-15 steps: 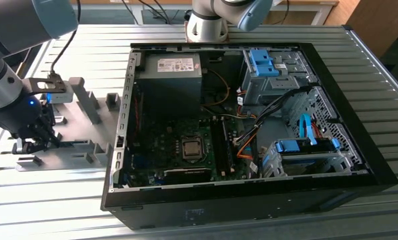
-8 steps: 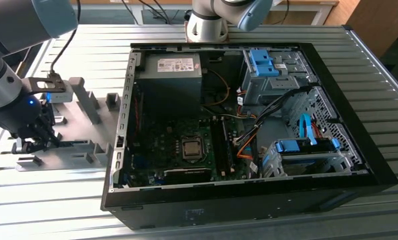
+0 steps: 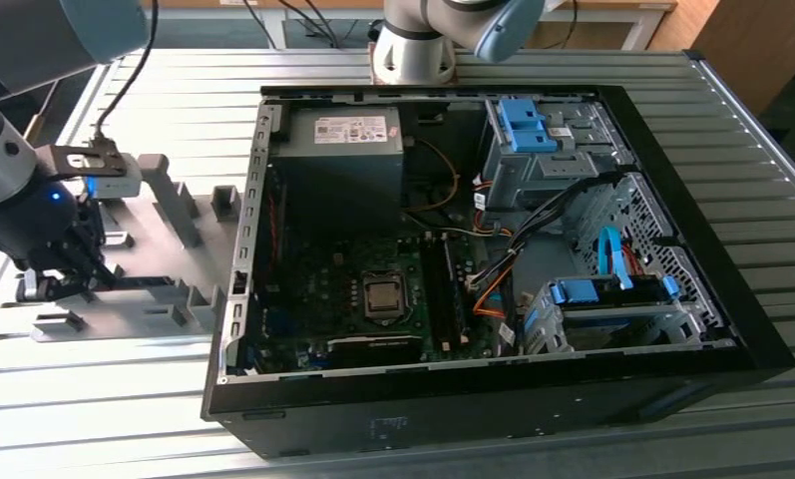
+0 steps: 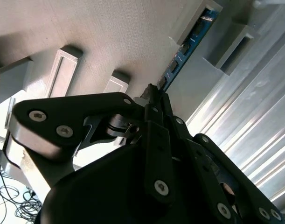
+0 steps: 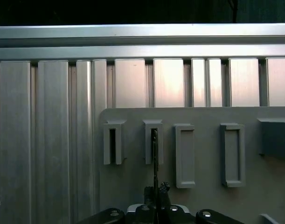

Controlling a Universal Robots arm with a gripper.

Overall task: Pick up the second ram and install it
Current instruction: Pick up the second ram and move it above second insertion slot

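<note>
We saw the fingers [image 4: 164, 103] of the gripper [image 4: 156, 93] clenched on the near end of the ram stick [image 4: 182, 53], a thin blue board with dark chips along it. In the second wrist view the stick ran straight out from the fingertips over the grey plate [image 4: 109, 37], and its far end reached into the slot of a slotted block [image 4: 188, 23] fixed on that plate. We could not tell whether the stick rested on the slot's floor or hung just clear of it. In the first wrist view we saw the stick [image 5: 155, 158] edge-on, a thin dark line in line with that block [image 5: 153, 125]. A second slotted block [image 5: 113, 142] stood beside it nearer the plate's end, and two frame-shaped blocks [image 5: 184, 156] [image 5: 232, 155] stood on the other side. The plate [image 5: 207, 116] lay flat on a ribbed metal table [image 5: 53, 140]. In the exterior view the gripper [image 3: 54, 274] hung low over the plate [image 3: 145, 261], with the arm [image 3: 5, 170] rising above it. An open computer case [image 3: 477, 394] lay just beside the plate, on the exterior view's right of it.
</note>
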